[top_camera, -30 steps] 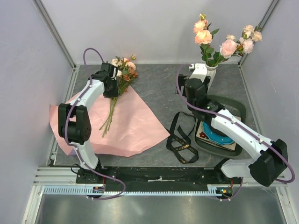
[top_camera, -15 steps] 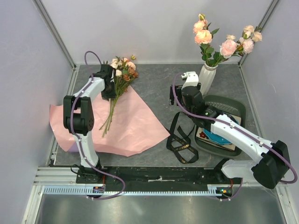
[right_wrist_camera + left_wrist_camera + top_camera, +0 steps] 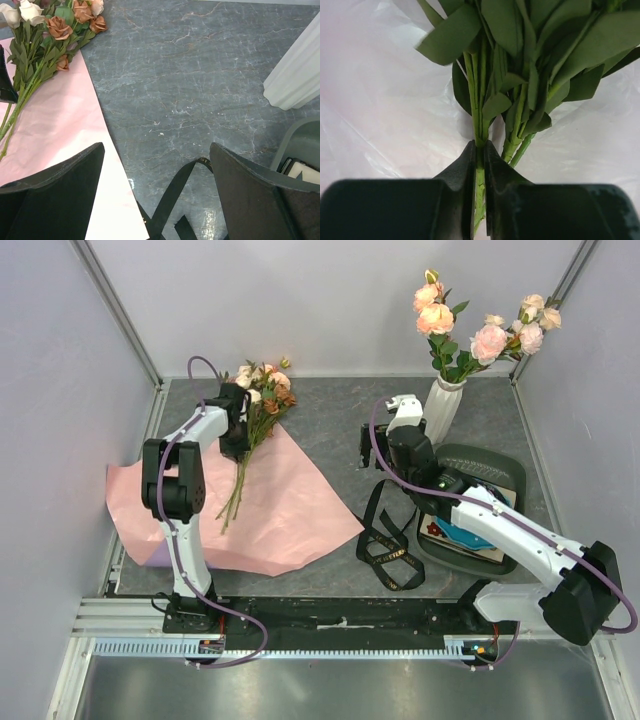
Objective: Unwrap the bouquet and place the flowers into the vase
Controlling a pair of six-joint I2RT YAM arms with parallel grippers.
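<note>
Left gripper (image 3: pixel 479 149) is clamped tight on one green stem low in the bunch, below the leaves. A sensible spot, I'd say, for lifting without crushing blooms. The flowers (image 3: pixel 268 385) lie at the upper left of the overhead frame, heads toward the back wall, stems across the opened pink paper (image 3: pixel 290 510). They're small cream, peach and rusty roses on thin leafy stalks. Right gripper (image 3: pixel 156 146) hangs wide open and empty at centre frame, over the black ribbon (image 3: pixel 385 545) and near the white vase (image 3: pixel 443 408), likely waiting its turn.

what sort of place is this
Probably a robot lab test cell: plain walls on aluminium frame posts box in a grey tabletop, and the left arm and right arm are bolted to a rail at its near edge.
</note>
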